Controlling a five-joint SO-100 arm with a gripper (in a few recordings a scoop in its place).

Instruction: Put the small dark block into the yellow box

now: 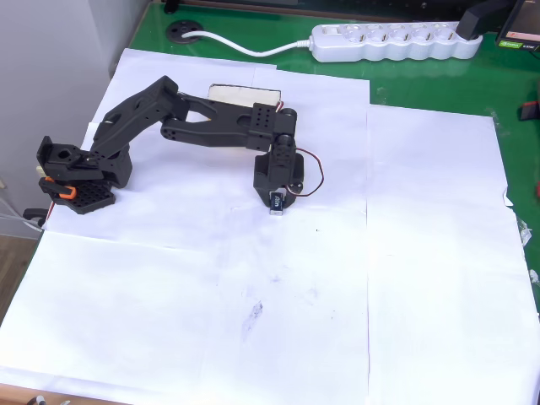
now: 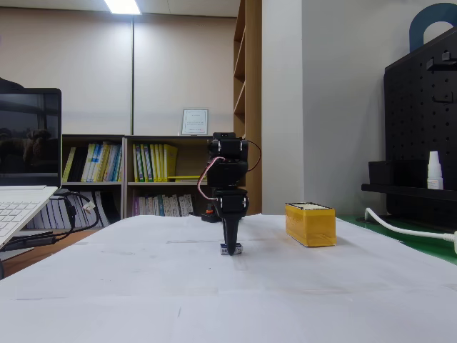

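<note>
The black two-finger gripper (image 1: 276, 202) points straight down at the white paper sheets (image 1: 422, 278) covering the table, its tips at or just above the surface in the fixed view. Between those tips sits the small dark rectangular block (image 1: 275, 204) with a pale end, so the fingers look closed around it, though whether it is lifted clear of the paper is hard to say. The rectangular yellow box (image 2: 310, 224) with orange-yellow walls and a pale inside stands well apart from the gripper, to its right in the fixed view; from overhead the box (image 1: 245, 91) lies partly under the black arm (image 1: 211, 122). The block looks light, rigid and smooth, so I'd judge a firm pinch across its narrow sides wise, since something so tiny could twist or slip out.
</note>
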